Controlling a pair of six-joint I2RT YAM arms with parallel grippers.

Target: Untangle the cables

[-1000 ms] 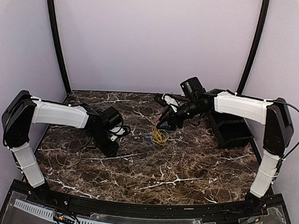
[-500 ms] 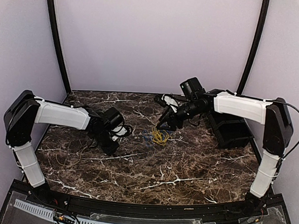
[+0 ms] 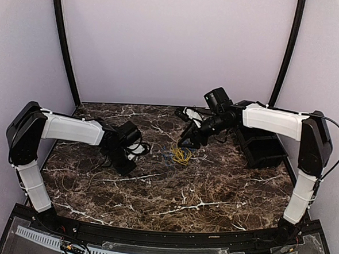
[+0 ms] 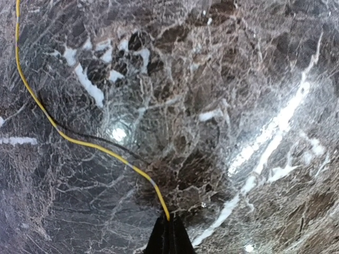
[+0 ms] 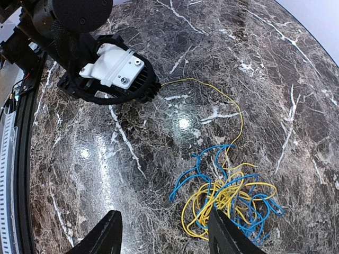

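Top external view, listed by size: marble table [image 3: 211, 193], dark with white veins, closed in by pale panels at the rear and both sides, with a black rail along the near edge; its widest bare stretch lies between the arms' wrists and that near edge. left arm [image 3: 71, 129], reaching from the left edge toward the centre, wrist low over the marble. right arm [image 3: 273, 122], reaching from the right edge inward over the rear half. black bin [image 3: 263, 149], right rear, close to the side panel, partly overlapped by the right arm. cable bundle [image 3: 181, 155], blue and yellow loops heaped near the table's centre, between the two wrists and well apart from every edge. right gripper [image 5: 167, 238], fingers spread, hovering over the near side of the cable bundle, holding nothing. left gripper [image 4: 169, 235], fingers pressed together, pinching the end of the yellow strand [image 4: 108, 154]. yellow strand, a single wire arcing out of the cable bundle across bare marble to the left gripper's tips.
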